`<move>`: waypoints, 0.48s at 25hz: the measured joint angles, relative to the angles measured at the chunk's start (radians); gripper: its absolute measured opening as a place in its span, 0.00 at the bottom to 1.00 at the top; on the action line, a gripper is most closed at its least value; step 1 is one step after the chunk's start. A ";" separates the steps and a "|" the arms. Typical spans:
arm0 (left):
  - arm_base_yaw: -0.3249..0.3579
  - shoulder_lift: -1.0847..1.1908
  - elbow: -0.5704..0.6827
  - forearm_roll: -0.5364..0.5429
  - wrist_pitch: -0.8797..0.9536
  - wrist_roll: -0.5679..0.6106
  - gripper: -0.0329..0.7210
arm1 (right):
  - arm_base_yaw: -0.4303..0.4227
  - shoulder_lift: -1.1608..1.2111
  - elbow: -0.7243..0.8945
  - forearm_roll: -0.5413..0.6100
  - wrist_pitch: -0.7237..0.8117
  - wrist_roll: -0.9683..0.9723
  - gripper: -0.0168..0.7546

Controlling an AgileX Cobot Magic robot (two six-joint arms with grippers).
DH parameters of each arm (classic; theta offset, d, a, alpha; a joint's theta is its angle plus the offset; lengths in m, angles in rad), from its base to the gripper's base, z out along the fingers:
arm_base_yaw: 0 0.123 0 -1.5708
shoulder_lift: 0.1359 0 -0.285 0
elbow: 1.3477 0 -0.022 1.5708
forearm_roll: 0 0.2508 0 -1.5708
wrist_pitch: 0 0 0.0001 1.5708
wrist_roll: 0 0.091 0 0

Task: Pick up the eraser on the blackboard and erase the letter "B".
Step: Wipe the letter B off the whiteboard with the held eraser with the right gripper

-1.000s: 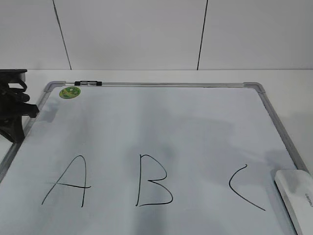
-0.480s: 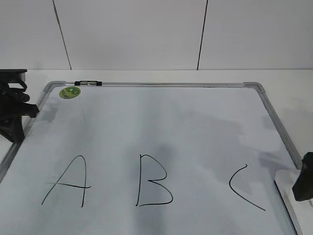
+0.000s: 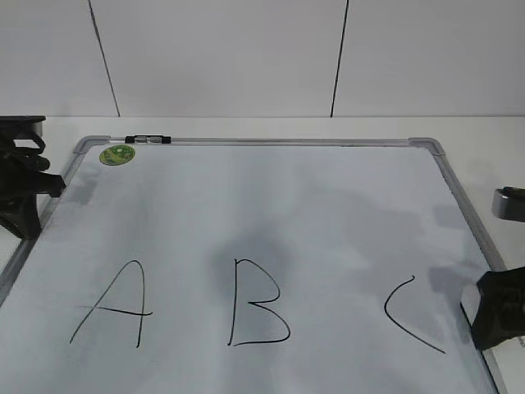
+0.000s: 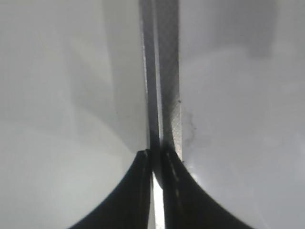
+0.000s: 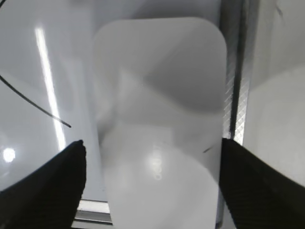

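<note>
Right gripper point(image 5: 152, 183) hung over eraser point(image 5: 159, 119) on blackboard point(image 3: 246, 213), fingers wide apart straddling it, gripping nothing; left gripper point(image 4: 153, 164) idled nearly closed, empty.

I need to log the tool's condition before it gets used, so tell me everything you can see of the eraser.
The eraser is a white block with rounded corners and a smooth, slightly glossy top that looks like plastic. It lies flat on the blackboard at its lower right corner, close along the grey frame, right of the letter "C". In the right wrist view the right gripper hangs over it with jaws spread either side, not visibly touching. In the exterior view the gripper hides most of it. Its underside is out of sight.
</note>
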 joint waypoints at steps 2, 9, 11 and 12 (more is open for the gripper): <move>0.000 0.000 0.000 0.000 0.000 0.000 0.09 | 0.000 0.015 0.000 -0.002 -0.007 0.000 0.89; 0.000 0.000 0.000 0.000 0.000 0.000 0.09 | 0.000 0.059 0.000 -0.007 -0.013 0.000 0.88; 0.000 0.000 0.000 0.000 0.000 0.000 0.09 | 0.000 0.061 -0.002 -0.008 -0.015 0.000 0.87; 0.000 0.000 0.000 0.000 0.000 0.000 0.09 | 0.000 0.064 -0.002 -0.010 -0.017 0.000 0.86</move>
